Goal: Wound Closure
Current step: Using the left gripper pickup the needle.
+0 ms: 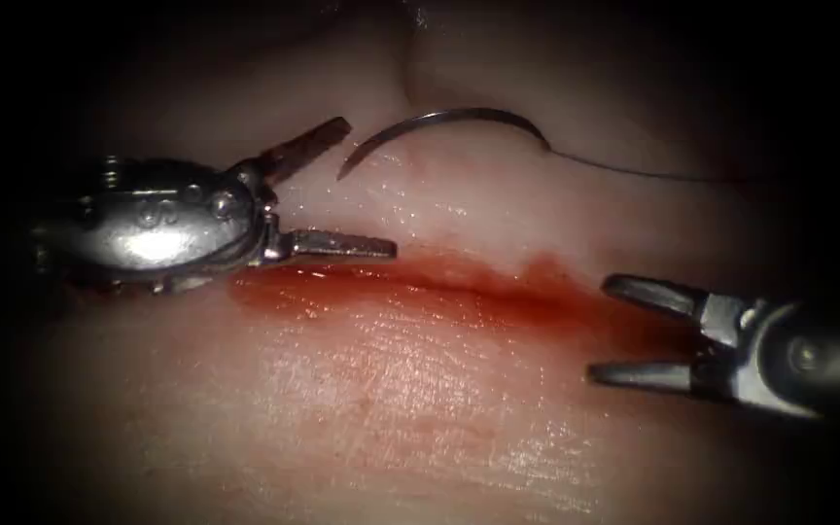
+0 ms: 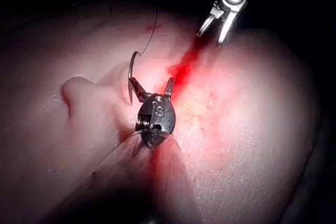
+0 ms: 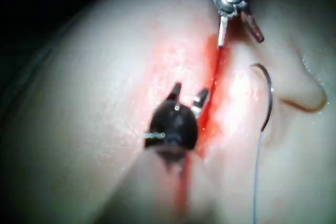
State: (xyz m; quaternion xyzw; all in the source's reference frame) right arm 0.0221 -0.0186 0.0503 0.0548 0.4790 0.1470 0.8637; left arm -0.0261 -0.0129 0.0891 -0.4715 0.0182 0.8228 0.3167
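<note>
The left tool point(image 1: 367, 185) has its jaws spread wide and holds nothing, one jaw over the left end of the cut point(image 1: 459, 287) and the other raised toward the needle's tip. The right tool point(image 1: 600, 326) also gapes empty at the cut's right end, over the red fluid point(image 1: 537, 301). The curved needle point(image 1: 439, 124) lies free on the tissue point(image 1: 391, 408) beyond the cut, not in it, its thread point(image 1: 634, 170) trailing off to the right.
</note>
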